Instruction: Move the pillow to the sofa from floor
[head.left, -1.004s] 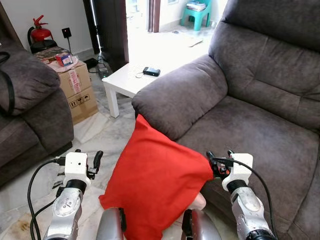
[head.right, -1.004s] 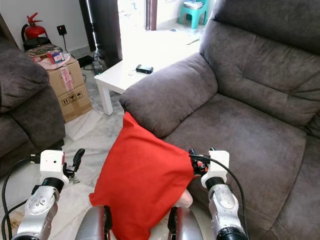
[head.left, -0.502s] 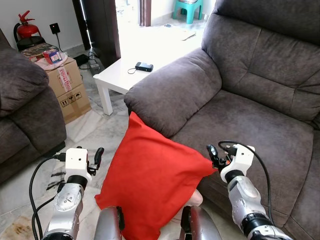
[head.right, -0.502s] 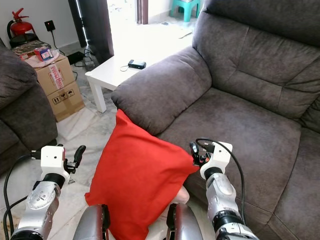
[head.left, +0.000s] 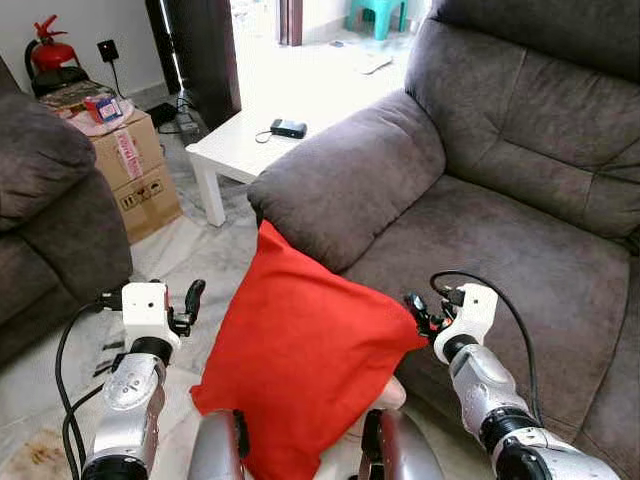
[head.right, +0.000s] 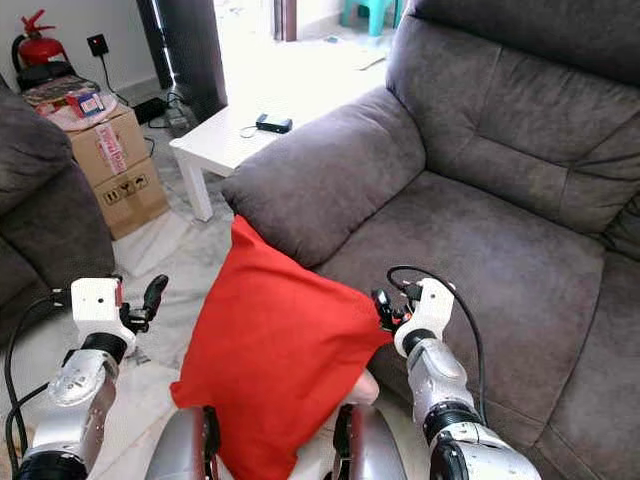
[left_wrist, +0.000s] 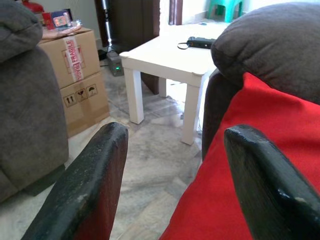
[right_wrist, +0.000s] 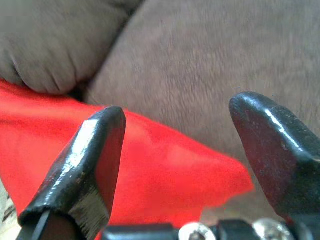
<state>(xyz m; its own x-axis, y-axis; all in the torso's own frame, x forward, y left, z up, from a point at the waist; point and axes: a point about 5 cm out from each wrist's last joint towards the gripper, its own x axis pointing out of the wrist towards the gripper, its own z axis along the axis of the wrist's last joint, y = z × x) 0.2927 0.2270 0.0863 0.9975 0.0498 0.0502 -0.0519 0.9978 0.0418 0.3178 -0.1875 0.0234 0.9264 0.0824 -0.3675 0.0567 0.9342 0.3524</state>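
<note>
**Pillow not yet lifted, both grippers open beside it**

We judge the task barely begun. The large square red fabric pillow (head.left: 305, 365) stands on its lower edge on the floor, leaning against the front of the grey-brown upholstered sofa (head.left: 520, 230), its top corner just under the sofa's padded armrest (head.left: 350, 180). None of it lies on the seat cushion yet. What is left — as far as we can tell — is the whole grasp, the lift and the placing on the seat.

Our left gripper (head.left: 190, 300) hangs just beside the pillow's left edge, its fingers spread and holding nothing. Our right gripper (head.left: 418, 312) sits at the pillow's right corner, fingers likewise apart, touching or nearly touching the fabric; we cannot tell which.

The head views give the whole layout: the pillow between both arms. The left wrist view adds the white low table (left_wrist: 170, 55) and the taped cardboard box (left_wrist: 75, 70) beyond the pillow, and shows red fabric behind one finger. The right wrist view shows the pillow's corner (right_wrist: 225, 177) lying between the two parted fingers — a detail the head views leave unclear.
</note>
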